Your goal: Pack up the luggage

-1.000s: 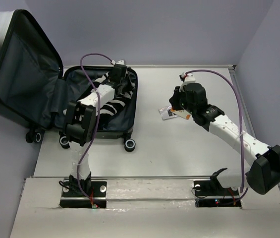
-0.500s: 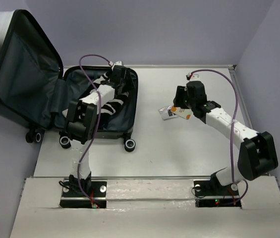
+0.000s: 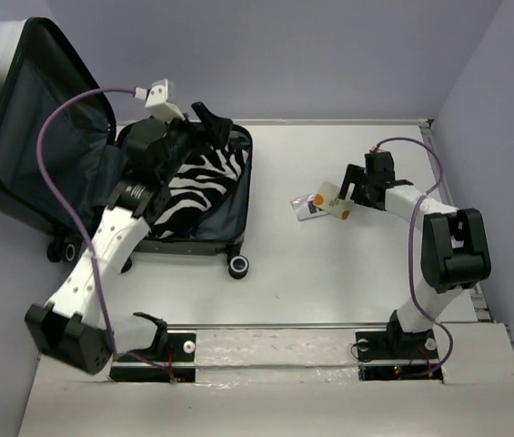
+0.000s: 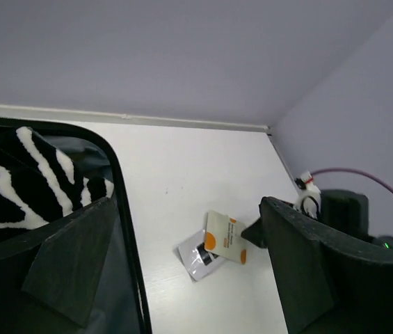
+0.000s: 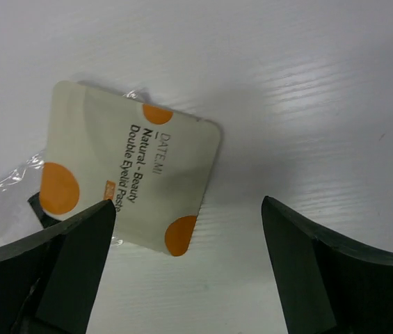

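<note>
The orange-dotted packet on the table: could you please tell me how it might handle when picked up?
The packet looks thin and flat, so probably light and bendy. It lies partly on another packet, so it may slide when pushed. The clear wrapper under it looks crinkly, likely slippery.

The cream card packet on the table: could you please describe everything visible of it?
The cream card packet has rounded corners, orange dots and print reading "Natural-Beauty Double Eyelid Paste". Clear plastic pokes out beside it. It lies partly on another packet on the white table, apart from the luggage, below the open right claw.
</note>
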`<state>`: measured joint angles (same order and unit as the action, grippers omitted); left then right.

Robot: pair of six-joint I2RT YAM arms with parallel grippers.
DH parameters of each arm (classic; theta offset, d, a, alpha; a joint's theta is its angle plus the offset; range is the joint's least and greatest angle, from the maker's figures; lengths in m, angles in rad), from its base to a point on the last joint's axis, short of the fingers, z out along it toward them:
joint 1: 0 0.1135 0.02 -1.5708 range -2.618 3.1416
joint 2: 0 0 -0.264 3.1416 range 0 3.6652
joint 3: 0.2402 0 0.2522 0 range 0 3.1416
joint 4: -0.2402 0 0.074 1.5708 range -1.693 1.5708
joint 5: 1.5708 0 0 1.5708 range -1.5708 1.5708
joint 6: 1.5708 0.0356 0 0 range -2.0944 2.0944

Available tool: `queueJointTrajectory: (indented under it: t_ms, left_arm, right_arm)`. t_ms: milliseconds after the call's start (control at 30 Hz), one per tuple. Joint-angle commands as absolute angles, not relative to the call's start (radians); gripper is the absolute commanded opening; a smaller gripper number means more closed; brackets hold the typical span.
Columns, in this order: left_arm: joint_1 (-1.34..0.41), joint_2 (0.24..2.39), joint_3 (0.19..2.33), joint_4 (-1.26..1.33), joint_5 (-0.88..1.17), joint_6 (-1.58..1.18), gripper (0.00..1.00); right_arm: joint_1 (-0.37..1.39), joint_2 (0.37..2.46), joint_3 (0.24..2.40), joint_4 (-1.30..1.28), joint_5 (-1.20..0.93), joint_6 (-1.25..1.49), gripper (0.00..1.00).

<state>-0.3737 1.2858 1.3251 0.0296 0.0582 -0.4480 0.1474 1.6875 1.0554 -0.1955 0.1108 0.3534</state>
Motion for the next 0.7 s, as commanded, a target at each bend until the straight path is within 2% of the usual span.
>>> queueJointTrajectory:
  t_ms: [0, 100, 267, 400, 567, 633, 667]
  left_arm:
    - [-0.382, 1.120, 1.120, 0.002, 0.192, -0.375, 0.99]
    - [-0.383, 0.999, 1.021, -0.072, 0.149, -0.296, 0.99]
    - [-0.383, 0.850, 0.876, -0.057, 0.063, -0.265, 0.99]
    - [-0.382, 0.822, 0.887, -0.081, 0.026, -0.238, 0.99]
    - [-0.383, 0.756, 0.881, -0.069, 0.090, -0.252, 0.99]
    - [-0.383, 0.738, 0.879, -0.066, 0.095, -0.252, 0.99]
    - [-0.383, 0.733, 0.880, -0.066, 0.092, -0.250, 0.99]
  right_arm:
    - [0.118, 1.745, 1.118, -0.201, 0.039, 0.359, 0.97]
    - [0.109, 1.794, 1.141, -0.204, 0.015, 0.367, 1.00]
    - [0.109, 1.881, 1.195, -0.206, -0.070, 0.383, 0.95]
    - [0.109, 1.920, 1.206, -0.207, -0.094, 0.400, 0.80]
    - [0.109, 1.953, 1.193, -0.207, -0.103, 0.417, 0.62]
    - [0.109, 1.959, 1.186, -0.203, -0.097, 0.423, 0.44]
    - [0.109, 1.956, 1.181, -0.202, -0.091, 0.423, 0.44]
